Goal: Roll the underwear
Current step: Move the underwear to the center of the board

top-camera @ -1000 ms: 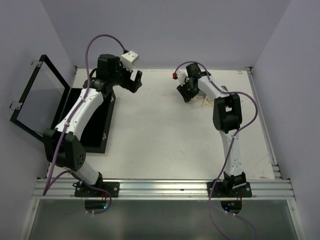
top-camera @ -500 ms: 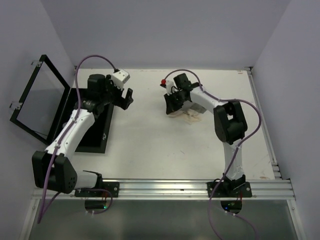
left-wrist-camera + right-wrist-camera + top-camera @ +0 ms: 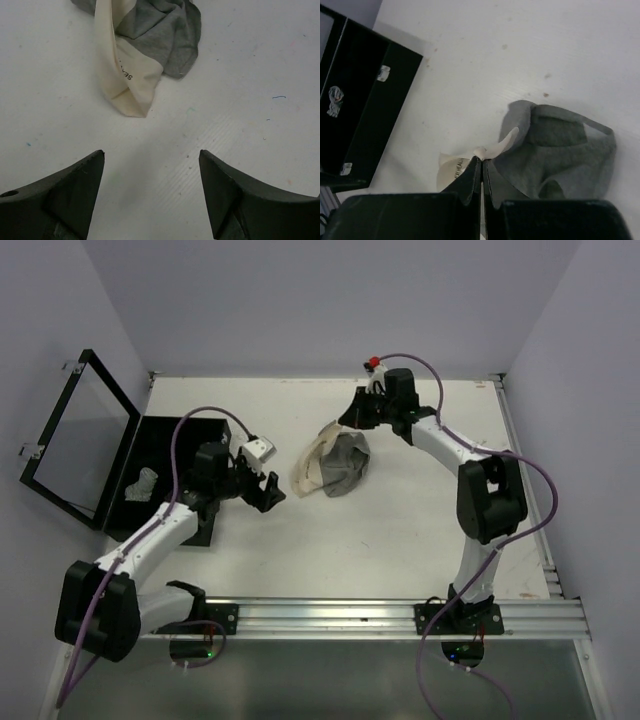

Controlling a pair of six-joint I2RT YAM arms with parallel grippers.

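While the right gripper (image 3: 481, 167) pinches a cream strip of waistband between fully closed tips, the underwear (image 3: 335, 462) hangs from it in 1 crumpled bunch over the middle of the table (image 3: 400, 540). Heather grey body, with the cream band folded along its left side.

Left gripper (image 3: 150, 192) is spread wide and empty, near the bunch's cream corner but not touching it.

Judgement on handling: light, limp knit with no stiffness. It will likely sag and bunch from any 1 pinch and slide easily on the smooth top. The best hold looks like the waistband, taken at 2 points well apart, to draw the cloth flat before rolling.

Black box (image 3: 165, 445) sits at the left edge with its hinged lid (image 3: 75, 440) open. There is 1 small pale grey bundle (image 3: 142, 484) inside, too small to say whether it is rolled.
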